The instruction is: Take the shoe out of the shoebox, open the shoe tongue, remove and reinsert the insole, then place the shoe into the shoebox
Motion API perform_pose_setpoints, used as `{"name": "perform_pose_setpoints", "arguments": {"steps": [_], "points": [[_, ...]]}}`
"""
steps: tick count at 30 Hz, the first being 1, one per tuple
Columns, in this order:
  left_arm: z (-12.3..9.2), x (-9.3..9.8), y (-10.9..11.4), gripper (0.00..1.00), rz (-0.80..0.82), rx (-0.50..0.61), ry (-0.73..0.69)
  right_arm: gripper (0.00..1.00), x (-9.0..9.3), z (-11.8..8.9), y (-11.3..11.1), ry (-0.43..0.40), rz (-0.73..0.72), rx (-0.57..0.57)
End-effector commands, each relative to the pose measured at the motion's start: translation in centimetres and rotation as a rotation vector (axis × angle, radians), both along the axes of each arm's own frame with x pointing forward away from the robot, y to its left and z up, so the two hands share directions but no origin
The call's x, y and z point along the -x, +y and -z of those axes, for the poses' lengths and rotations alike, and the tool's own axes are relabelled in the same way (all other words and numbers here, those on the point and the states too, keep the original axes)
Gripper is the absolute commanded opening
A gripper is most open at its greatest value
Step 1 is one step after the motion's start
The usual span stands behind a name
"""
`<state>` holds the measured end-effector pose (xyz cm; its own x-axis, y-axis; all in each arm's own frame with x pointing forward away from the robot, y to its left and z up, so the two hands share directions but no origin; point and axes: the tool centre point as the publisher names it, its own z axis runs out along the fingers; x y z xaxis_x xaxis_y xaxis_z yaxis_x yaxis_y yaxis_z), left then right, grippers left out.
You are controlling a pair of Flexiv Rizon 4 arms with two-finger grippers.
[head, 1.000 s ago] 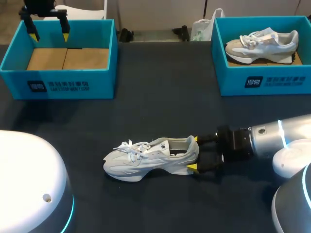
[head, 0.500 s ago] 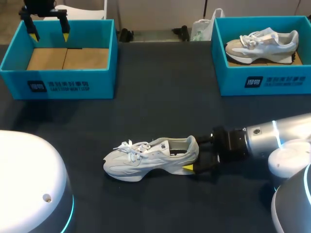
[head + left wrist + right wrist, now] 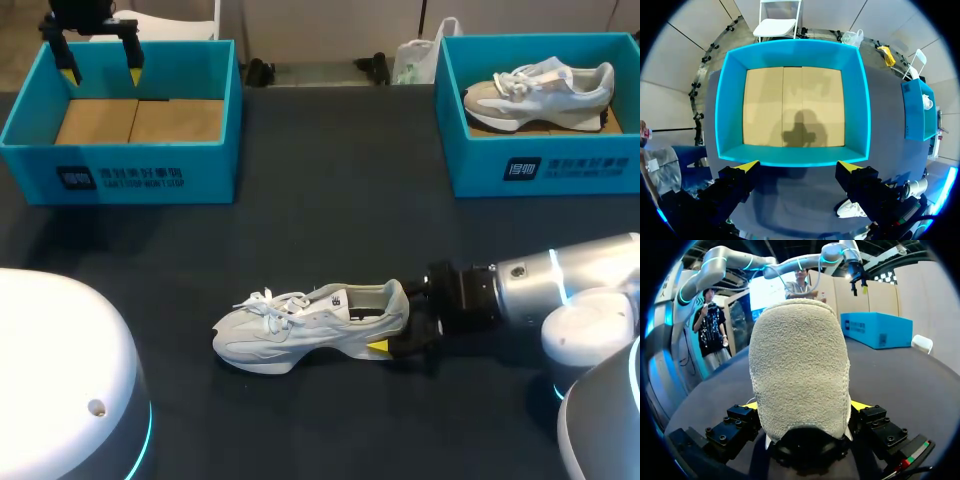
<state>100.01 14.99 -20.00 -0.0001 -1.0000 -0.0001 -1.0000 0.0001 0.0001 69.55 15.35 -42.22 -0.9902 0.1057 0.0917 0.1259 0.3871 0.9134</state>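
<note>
A light grey shoe [image 3: 310, 325] lies on its sole in the middle of the dark table, toe to the left. My right gripper [image 3: 392, 318] is open and straddles its heel, one finger on each side. In the right wrist view the fuzzy heel [image 3: 800, 365] fills the space between the fingers of that gripper [image 3: 805, 407], and only slivers of the yellow tips show. My left gripper [image 3: 100, 62] hangs open above the far edge of the left shoebox [image 3: 120, 175], holding nothing. In its own wrist view the left gripper [image 3: 797, 167] looks down into the empty box [image 3: 730, 100].
A second teal shoebox [image 3: 540, 165] stands at the back right with another grey shoe [image 3: 540, 90] inside. The left box shows only its cardboard floor. Dark tabletop stretches between the boxes and the shoe.
My right gripper has slid left, so its fingers reach further along the sides of the heel. The shoe and the left arm have stayed put.
</note>
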Motion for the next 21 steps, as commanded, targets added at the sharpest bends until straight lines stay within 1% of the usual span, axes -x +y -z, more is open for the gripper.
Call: {"name": "perform_pose_setpoints", "arguments": {"steps": [1, 5, 6, 9, 10, 11, 21], "points": [[0.0, 0.01, 0.0, 1.0, 0.0, 0.0, 0.0, 1.0, -0.07, 0.11, 0.36, 0.003, 0.0, 0.004], [0.0, 0.01, 0.0, 1.0, 0.0, 0.0, 0.0, 0.99, -0.06, 0.16, 0.43, 0.003, -0.002, 0.0], [0.0, 0.01, 0.0, 1.0, 0.0, 0.0, 0.0, 0.76, -0.02, 0.13, 0.47, 0.002, -0.002, -0.002], [0.0, 0.01, 0.0, 1.0, 0.0, 0.0, 0.0, 0.31, 0.08, 0.01, 0.5, -0.001, -0.002, -0.003], [0.0, 0.01, 0.0, 1.0, 0.0, 0.0, 0.0, 0.08, 0.11, -0.02, 0.5, -0.002, -0.001, -0.004], [0.0, 0.01, 0.0, 1.0, 0.0, 0.0, 0.0, 0.0, 0.15, -0.06, 0.5, -0.004, -0.001, -0.004], [0.0, 0.01, 0.0, 1.0, 0.0, 0.0, 0.0, 0.0, 0.35, 0.07, 0.58, -0.006, -0.007, -0.014]]}}
